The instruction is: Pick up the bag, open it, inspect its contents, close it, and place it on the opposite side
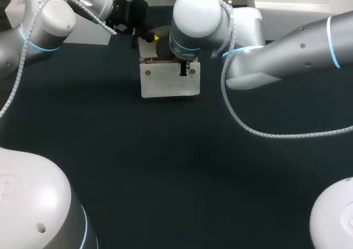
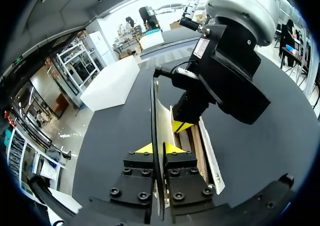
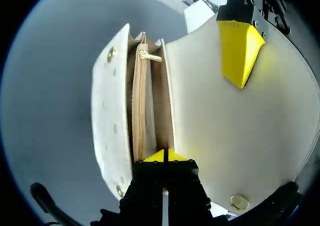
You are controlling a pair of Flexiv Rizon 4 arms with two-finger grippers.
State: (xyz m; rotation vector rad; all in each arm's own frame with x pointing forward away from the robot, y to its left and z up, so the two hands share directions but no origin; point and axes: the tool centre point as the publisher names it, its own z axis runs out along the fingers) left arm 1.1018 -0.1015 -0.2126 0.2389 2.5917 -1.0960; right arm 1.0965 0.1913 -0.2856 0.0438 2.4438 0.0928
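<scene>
White bag (image 1: 169, 83) standing at 12 o'clock on dark table (image 1: 165, 166), long axis running 9 to 3, mouth upward, front facing 6. Left gripper (image 2: 152, 148) clenched on raised flap (image 3: 225, 136); right gripper (image 3: 164, 156) pinching bag's inner wall.

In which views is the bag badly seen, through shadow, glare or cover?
Head view: the right arm covers the top of the bag. Left wrist view: the bag is edge-on, partly behind the right gripper. Right wrist view: evenly lit, its open inside plain, no glare.
</scene>
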